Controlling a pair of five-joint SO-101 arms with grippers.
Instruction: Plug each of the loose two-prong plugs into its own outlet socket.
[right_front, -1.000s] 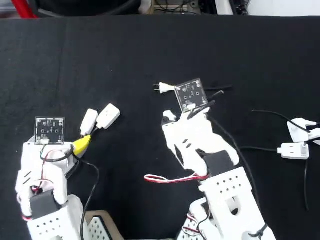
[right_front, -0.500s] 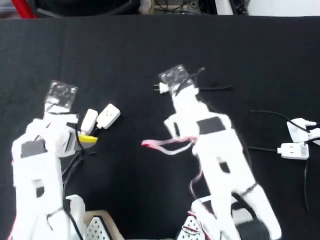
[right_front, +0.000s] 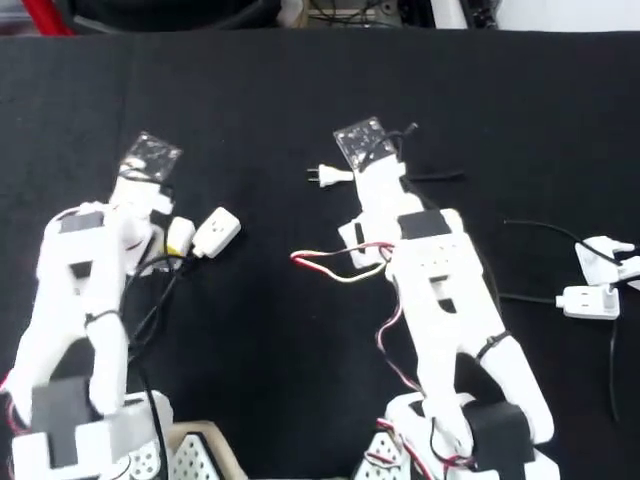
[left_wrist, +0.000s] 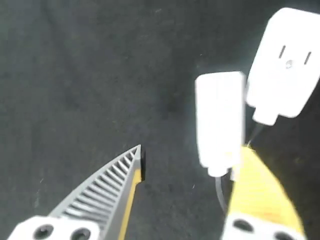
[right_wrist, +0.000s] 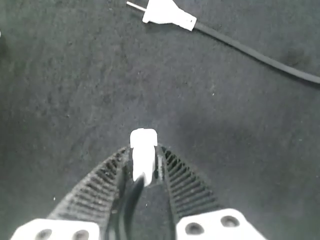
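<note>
- White plug (right_wrist: 143, 142) with a black cord is pinched tight in the right gripper (right_wrist: 144, 152).
- Another white two-prong plug (right_wrist: 167, 14) lies loose on the black cloth (right_wrist: 60, 75) nearby.
- Left gripper (left_wrist: 192, 160) is spread wide beside two white outlet sockets (left_wrist: 285, 65).

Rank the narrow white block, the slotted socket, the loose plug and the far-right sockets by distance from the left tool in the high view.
1. Narrow white block, beside the left tool.
2. Slotted socket, just right of the block.
3. Loose plug, near the middle.
4. Far-right sockets, at the right edge.
</note>
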